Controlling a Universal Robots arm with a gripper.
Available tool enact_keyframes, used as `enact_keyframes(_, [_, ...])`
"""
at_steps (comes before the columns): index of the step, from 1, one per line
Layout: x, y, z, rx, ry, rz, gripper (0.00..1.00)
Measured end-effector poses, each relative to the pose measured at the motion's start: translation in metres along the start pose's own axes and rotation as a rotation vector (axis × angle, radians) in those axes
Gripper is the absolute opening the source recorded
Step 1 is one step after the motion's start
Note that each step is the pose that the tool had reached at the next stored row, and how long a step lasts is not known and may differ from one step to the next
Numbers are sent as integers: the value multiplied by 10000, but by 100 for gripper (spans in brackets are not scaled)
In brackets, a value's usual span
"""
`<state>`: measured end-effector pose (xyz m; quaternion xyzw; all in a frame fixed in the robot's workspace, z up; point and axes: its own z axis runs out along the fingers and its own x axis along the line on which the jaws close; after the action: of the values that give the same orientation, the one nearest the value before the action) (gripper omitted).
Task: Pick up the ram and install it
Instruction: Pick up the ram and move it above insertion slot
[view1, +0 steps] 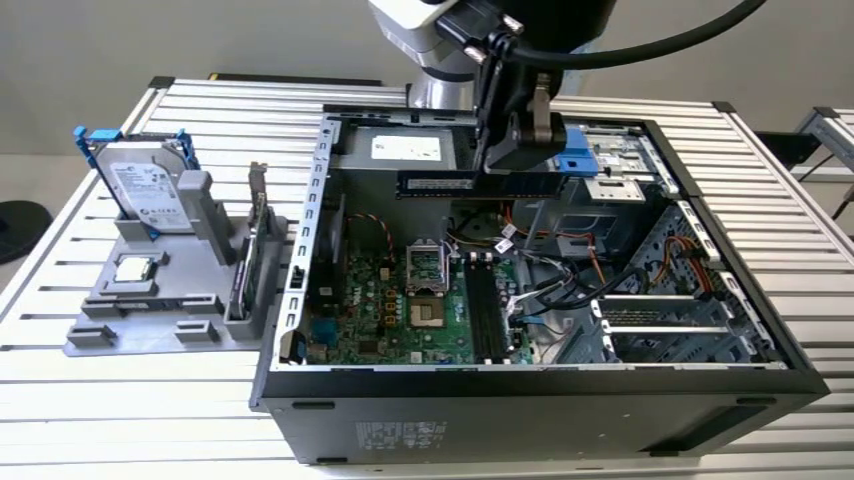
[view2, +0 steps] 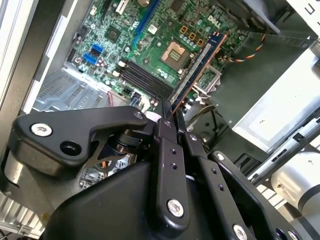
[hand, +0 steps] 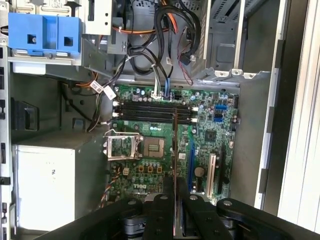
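Aluminium table (view1: 134, 420), slatted, is carrying every item listed.

1. Case (view1: 534, 420): black steel tower, lying on its side with the panel off, interior facing up.
2. Fixture (view1: 147, 320): grey moulded stand, sitting beside the case on the exterior view's left and holding a silver hard drive (view1: 140, 190) upright on blue rails.
3. Motherboard (hand: 150, 165): green, lying flat on the case floor, with cables trailing over one edge.
4. Gripper (view1: 518, 165): black, hanging over the open case. Its jaws are pinching the ram by its flat faces, nearly closed around the thin board.
5. Ram (view1: 467, 183): a dark blue-green stick, riding in the air above the motherboard and well clear of it, long axis level in the exterior view. The jaws are gripping it at about mid-length, with similar lengths sticking out on both sides.
6. Slots (hand: 155, 112): a bank of dark parallel sockets beside the processor socket, all looking vacant.

Handling note, judged: the ram is looking very light, stiff and thin, yet fragile. Chips and the contact edge are best left untouched. A grip across the flat faces along the upper edge is suiting it. An off-centre hold would be risking tilt under seating pressure.
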<state>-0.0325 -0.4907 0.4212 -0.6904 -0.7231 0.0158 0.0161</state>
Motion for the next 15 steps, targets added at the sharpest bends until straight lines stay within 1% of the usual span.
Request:
enact_keyframes(4, [-1, 30, -1, 10, 1, 7, 0])
enact_keyframes(15, [-2, 36, -2, 10, 1, 7, 0])
